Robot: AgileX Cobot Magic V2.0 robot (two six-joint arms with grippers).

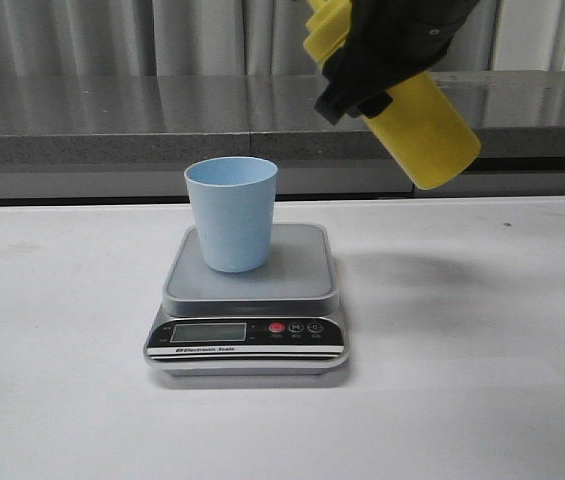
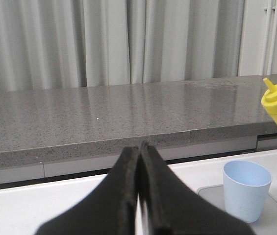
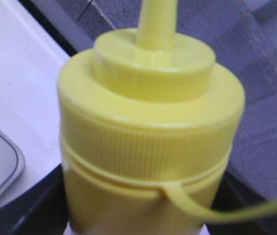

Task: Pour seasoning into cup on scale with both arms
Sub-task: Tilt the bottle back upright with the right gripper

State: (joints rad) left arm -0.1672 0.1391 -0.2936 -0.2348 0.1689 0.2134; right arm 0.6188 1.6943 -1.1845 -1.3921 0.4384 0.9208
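I have the right gripper (image 1: 367,75) clamped around the yellow bottle (image 1: 427,125), tilted above and right of the blue cup (image 1: 230,212) centred on the scale (image 1: 247,300) for weighing, while my left gripper (image 2: 139,196) idles pressed together.

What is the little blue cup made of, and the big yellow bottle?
The small pale blue tapered cup looks like matte plastic: even colour, thin rim, no shine. The tall yellow squeeze bottle in the right claw also looks like plastic, slightly glossy, with a ribbed moulded cap and a thin bendy tether. Neither can be told for sure from looks alone.
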